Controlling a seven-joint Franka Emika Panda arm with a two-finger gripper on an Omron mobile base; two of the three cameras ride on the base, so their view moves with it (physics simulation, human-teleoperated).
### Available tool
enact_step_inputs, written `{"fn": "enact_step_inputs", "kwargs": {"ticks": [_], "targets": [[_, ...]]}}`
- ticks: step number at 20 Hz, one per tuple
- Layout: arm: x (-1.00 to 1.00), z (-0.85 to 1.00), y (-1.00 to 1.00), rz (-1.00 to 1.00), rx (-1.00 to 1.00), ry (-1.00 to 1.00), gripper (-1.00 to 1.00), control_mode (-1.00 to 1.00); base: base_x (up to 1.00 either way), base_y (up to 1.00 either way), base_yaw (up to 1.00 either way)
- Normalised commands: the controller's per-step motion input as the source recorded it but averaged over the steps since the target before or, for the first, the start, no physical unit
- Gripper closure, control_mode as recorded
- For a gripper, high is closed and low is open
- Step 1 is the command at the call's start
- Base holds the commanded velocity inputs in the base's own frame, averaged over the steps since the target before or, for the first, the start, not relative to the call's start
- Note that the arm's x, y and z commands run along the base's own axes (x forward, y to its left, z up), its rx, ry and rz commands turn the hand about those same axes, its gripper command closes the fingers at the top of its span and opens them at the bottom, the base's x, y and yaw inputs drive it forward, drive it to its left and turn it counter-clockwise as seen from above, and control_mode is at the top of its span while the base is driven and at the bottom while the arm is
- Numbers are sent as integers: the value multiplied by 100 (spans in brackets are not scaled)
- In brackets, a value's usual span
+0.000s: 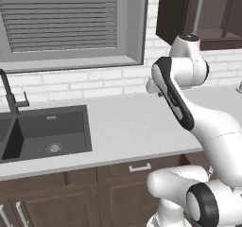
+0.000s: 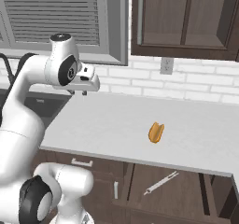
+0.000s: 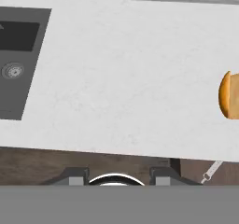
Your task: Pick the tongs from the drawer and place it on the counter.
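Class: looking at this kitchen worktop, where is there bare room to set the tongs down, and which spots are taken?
The counter is bare in a wide stretch between the sink and the orange food item, and again from that item to the right end. Taken spots: the sink basin and the food item's patch. The tongs lie in the open drawer below the front edge.

Even, soft, shadowless light; slightly pixelated.

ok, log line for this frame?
phase: pre-reach | gripper: above counter, holding nothing | tongs: in open drawer | orange food: on counter
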Motion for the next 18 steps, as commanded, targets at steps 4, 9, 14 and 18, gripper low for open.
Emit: {"fn": "enact_step_inputs", "kwargs": {"ticks": [4, 9, 14, 18], "targets": [[-13, 0, -7, 0, 1, -2, -100, -100, 0, 0, 0], [-62, 0, -33, -3, 9, -16, -100, -100, 0, 0, 0], [-88, 0, -60, -12, 19, -29, -100, -100, 0, 0, 0], [-91, 0, -62, -14, 19, -32, -100, -100, 0, 0, 0]]}}
